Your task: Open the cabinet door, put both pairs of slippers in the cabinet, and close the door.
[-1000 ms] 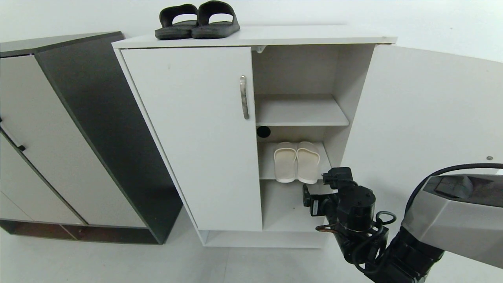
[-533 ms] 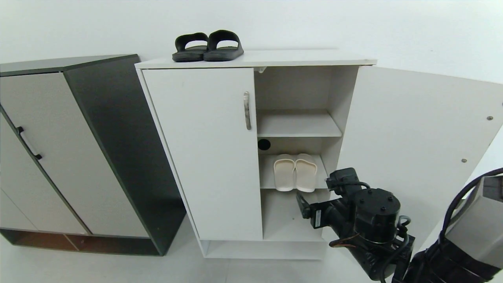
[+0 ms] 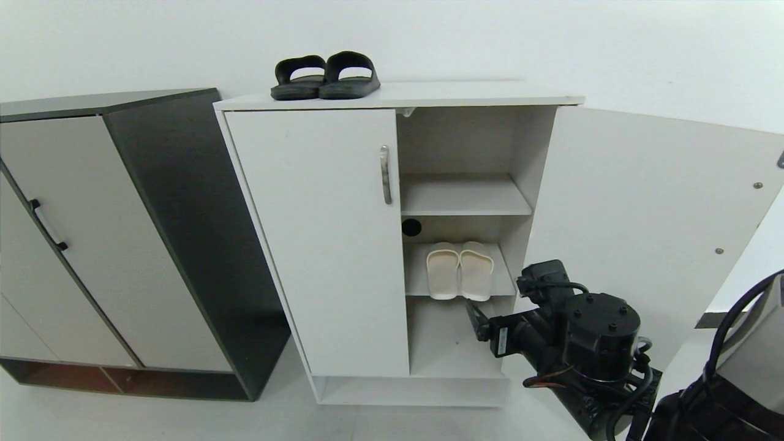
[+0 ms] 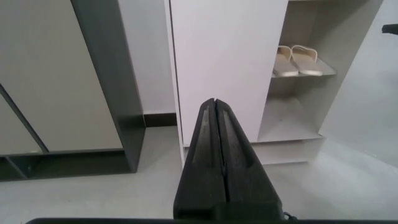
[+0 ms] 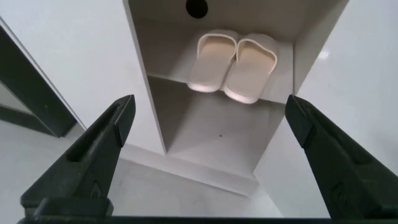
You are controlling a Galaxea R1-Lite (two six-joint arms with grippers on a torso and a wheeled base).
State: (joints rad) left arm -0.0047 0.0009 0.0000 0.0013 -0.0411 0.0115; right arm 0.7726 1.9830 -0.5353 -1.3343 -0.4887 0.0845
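Note:
A white cabinet (image 3: 318, 245) stands with its left door shut and its right door (image 3: 643, 208) swung wide open. A black pair of slippers (image 3: 324, 76) lies on the cabinet top. A cream pair of slippers (image 3: 459, 269) (image 5: 233, 59) (image 4: 298, 59) rests side by side on the middle shelf. My right gripper (image 3: 484, 321) (image 5: 208, 155) hangs open and empty in front of the bottom compartment, below the cream pair. My left gripper (image 4: 214, 112) is shut on nothing, low before the closed left door.
A second cabinet (image 3: 92, 245) with pale doors and dark sides stands close on the left. The upper shelf (image 3: 462, 196) and the bottom compartment (image 3: 447, 340) hold nothing. Bare floor (image 3: 184, 416) lies in front.
The whole head view has shifted and the cabinet looks smaller, so the camera has drawn back. The right gripper stays open before the bottom compartment. The slippers have not moved.

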